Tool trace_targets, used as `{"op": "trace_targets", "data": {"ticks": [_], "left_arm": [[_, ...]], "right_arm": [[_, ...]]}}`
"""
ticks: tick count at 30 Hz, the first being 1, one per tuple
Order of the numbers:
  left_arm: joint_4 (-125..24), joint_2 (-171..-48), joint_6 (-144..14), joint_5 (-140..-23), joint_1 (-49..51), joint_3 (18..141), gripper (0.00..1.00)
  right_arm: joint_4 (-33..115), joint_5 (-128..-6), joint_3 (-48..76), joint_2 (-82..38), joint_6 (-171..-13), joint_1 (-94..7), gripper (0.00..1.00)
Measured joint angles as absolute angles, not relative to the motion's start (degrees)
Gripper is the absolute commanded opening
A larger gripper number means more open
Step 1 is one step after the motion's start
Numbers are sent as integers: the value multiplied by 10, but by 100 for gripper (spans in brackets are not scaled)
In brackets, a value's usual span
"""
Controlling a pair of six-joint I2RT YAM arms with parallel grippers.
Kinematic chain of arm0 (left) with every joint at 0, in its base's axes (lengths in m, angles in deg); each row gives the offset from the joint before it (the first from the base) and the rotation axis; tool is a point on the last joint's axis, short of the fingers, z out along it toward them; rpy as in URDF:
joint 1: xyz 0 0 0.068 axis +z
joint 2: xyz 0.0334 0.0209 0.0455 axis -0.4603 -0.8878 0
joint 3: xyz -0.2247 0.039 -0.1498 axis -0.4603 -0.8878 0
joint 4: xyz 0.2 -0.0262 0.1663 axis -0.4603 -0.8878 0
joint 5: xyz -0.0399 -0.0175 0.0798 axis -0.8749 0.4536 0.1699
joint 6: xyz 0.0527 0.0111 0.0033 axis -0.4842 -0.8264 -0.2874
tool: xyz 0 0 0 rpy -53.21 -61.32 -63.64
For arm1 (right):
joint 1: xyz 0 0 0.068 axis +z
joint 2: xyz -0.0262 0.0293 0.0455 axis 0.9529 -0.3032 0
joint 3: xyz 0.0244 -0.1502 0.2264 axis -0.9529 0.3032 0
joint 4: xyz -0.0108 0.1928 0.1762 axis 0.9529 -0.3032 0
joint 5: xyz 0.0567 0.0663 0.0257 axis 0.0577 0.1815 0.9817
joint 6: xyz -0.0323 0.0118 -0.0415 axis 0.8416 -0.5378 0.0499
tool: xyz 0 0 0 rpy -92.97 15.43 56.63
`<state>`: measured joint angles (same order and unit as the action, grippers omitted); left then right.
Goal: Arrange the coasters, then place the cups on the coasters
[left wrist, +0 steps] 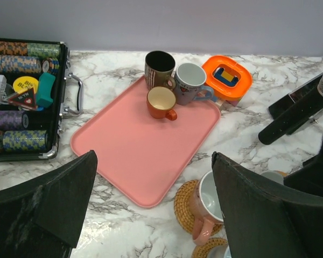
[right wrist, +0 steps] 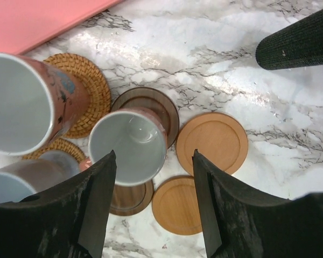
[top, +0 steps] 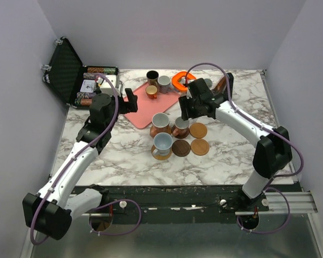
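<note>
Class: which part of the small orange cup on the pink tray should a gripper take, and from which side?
Probably its rim, pinched from above on the near-left side, one finger inside. The small orange cup stands upright, mouth open; its handle points near-right, the dark mug and grey mug crowd behind it, and the pink tray lies bare near-left.

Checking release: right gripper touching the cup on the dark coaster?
Cannot tell: right wrist view, one finger overlaps the cup rim, hiding any gap.

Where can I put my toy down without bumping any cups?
Most of the pink tray is bare, nearer than its three cups. The marble right of the tan coasters is bare too. It's crowded around the cups on coasters by the right gripper.
</note>
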<state>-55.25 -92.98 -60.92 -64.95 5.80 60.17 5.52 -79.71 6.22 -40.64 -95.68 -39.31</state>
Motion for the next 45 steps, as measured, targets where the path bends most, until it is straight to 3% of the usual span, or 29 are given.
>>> {"op": "trace_targets", "data": {"ticks": [6, 24, 45], "left_arm": [[-558, -1019, -582, -647, 59, 648, 84], [-620, -1472, -458, -651, 33, 1038, 68], [-657, -1655, -368, -656, 33, 1178, 60]], "right_arm": [[95, -793, 124, -311, -972, -414, 66], [153, -791, 299, -40, -982, -436, 66], [180, -721, 344, -25, -977, -436, 67]]}}
